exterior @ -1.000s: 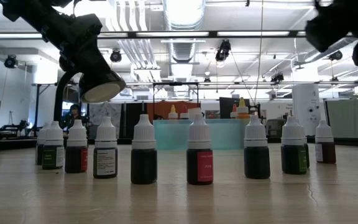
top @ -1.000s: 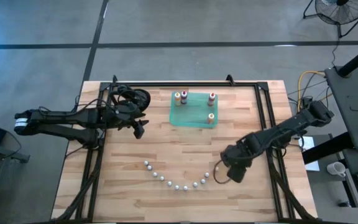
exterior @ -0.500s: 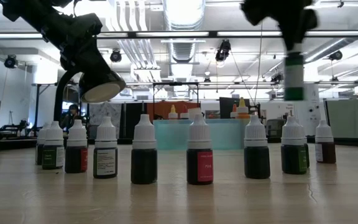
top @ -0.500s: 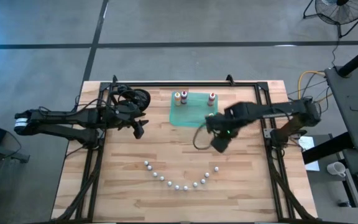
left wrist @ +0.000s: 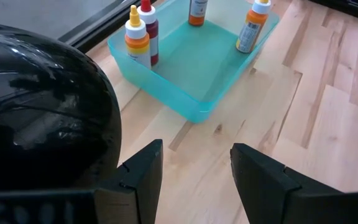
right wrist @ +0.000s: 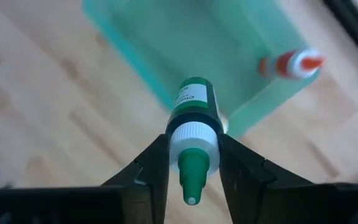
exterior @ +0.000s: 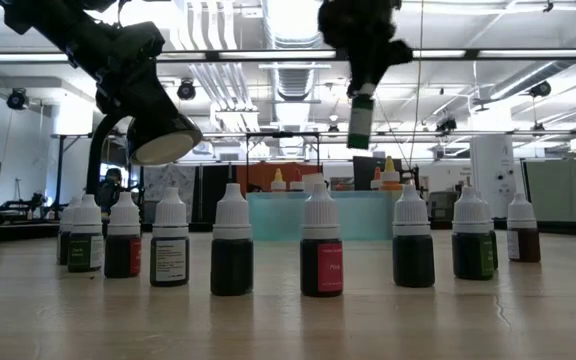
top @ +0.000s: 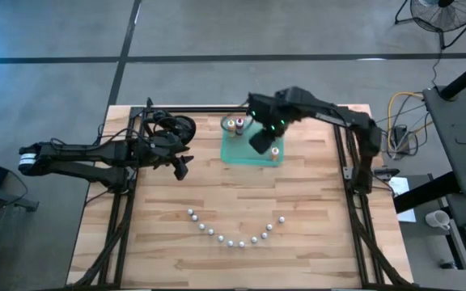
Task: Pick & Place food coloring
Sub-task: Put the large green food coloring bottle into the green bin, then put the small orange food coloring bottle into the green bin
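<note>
right gripper [right wrist: 191,163] clamped on green food coloring bottle [right wrist: 193,109], hanging over green tray [top: 245,149] near desk's far edge. tip imo: lower straight into bare tray floor, stay clear of orange bottle [top: 274,153] at near-right corner, release only once base sits flat. left gripper [left wrist: 194,165] open, idle near left edge.

No lettering could be read with certainty. The green bottle [right wrist: 193,106] gripped in the right pincer [right wrist: 192,163] carried a pale label with small dark print, too blurred to make out. In the low view, the bottles standing in a row on the bench [exterior: 288,320] bore labels as well, among them a white one [exterior: 170,257] and a pink one [exterior: 330,270], but their print was too small to read.
</note>
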Motion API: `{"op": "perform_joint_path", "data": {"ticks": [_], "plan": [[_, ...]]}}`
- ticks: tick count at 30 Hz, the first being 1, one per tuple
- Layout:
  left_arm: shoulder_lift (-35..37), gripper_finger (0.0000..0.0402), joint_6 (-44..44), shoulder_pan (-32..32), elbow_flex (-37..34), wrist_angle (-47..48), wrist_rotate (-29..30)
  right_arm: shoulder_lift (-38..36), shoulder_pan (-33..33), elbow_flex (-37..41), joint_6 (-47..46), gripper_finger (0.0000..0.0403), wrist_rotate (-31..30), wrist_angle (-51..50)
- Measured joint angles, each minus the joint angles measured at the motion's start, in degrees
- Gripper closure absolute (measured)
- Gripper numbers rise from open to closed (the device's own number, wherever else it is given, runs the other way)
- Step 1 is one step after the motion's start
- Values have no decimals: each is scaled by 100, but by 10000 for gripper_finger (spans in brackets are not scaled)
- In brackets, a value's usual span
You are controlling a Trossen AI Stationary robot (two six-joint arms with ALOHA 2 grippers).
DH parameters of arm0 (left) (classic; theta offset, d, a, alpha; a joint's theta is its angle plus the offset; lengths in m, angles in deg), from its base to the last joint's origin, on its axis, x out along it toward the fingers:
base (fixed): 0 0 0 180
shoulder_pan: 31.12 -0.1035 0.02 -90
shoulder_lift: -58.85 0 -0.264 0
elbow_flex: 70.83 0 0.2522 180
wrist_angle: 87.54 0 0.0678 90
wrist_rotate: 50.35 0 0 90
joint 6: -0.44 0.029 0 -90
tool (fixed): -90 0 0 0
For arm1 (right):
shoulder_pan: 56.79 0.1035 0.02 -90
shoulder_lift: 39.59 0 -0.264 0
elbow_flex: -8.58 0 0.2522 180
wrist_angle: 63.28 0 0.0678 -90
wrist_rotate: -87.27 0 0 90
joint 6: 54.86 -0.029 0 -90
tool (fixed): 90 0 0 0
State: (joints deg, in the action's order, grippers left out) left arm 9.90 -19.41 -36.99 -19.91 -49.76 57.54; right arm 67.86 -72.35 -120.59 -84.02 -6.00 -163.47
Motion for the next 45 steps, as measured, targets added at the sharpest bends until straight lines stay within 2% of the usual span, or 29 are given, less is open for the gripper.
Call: {"op": "perform_joint_path", "data": {"ticks": [6, 14, 21, 32, 45], "plan": [[0, 239, -238, 0, 0, 4, -5, 811, -545, -375, 645, 298, 13, -70], [0, 239, -713, 4, 0, 193, -52, 1450, -869, -286, 1397, 298, 287, -108], [0, 239, -1072, 4, 0, 502, -52, 1476, -1220, -53, 1647, 298, 287, -60], [0, 239, -1088, 7, 0, 524, -52, 1404, -1448, 660, 1936, 297, 716, 100], [0, 239, -1065, 7, 0, 513, -52, 1404, -1450, 886, 2388, 224, 606, 274]]}}
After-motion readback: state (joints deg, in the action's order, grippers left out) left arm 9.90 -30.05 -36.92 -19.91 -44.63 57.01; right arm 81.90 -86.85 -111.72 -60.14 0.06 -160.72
